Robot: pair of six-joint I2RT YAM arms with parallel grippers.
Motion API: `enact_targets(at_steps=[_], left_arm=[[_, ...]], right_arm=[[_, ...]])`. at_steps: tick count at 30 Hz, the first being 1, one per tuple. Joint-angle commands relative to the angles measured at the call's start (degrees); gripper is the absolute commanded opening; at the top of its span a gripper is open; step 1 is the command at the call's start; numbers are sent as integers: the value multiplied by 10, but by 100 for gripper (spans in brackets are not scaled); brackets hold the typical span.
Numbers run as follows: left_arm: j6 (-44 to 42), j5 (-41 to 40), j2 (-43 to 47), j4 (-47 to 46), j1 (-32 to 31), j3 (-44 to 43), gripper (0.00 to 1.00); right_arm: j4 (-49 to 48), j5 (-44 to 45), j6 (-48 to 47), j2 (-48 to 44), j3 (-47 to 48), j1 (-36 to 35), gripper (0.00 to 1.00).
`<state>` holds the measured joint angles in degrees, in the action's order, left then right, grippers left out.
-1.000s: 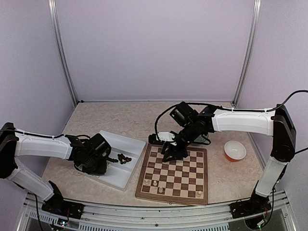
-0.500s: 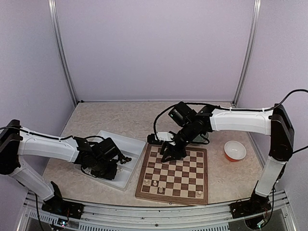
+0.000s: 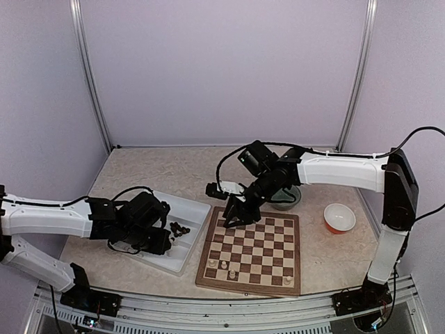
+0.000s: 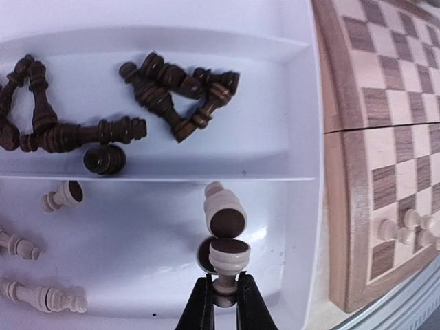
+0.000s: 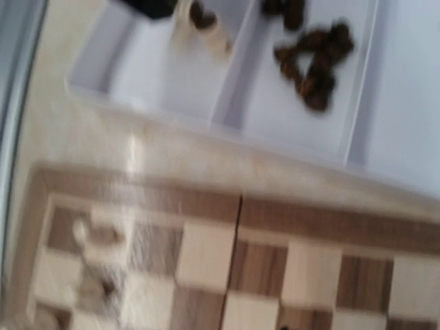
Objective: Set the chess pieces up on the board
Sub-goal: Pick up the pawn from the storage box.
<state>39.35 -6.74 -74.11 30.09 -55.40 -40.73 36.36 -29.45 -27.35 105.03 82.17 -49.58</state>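
Note:
The board (image 3: 247, 285) lies in the middle, with four cream pieces (image 3: 224, 265) near its front edge. In the left wrist view my left gripper (image 4: 225, 297) is shut on the neck of a cream chess piece (image 4: 229, 258), inside the white tray (image 4: 137, 227). A second cream piece (image 4: 224, 206) lies against the held one. Dark chess pieces (image 4: 179, 96) fill the tray's other compartment. From above, my left gripper (image 3: 167, 241) is over the tray's near right part. My right gripper (image 3: 233, 217) hovers at the board's far left corner. Its fingers stay out of the blurred right wrist view.
An orange bowl (image 3: 339, 218) sits right of the board, and a grey bowl (image 3: 286, 198) stands behind it under the right arm. More cream pieces (image 4: 41, 295) lie at the tray's left. The tray's wall (image 3: 197, 240) runs close beside the board's left rim.
My left gripper moved right inside the tray and shut on a cream piece. My right gripper shifted left and back, from over the board's far rows to its far left corner.

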Motion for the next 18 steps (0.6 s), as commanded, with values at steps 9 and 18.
enact_targets(at_steps=[9,18], left_arm=[[-2,20,105,-104,-12,48,0],[-23,18,132,-164,-47,58,0]], right_arm=[[10,-276,175,159,151,8,38],[18,-285,164,168,165,-1,39]])
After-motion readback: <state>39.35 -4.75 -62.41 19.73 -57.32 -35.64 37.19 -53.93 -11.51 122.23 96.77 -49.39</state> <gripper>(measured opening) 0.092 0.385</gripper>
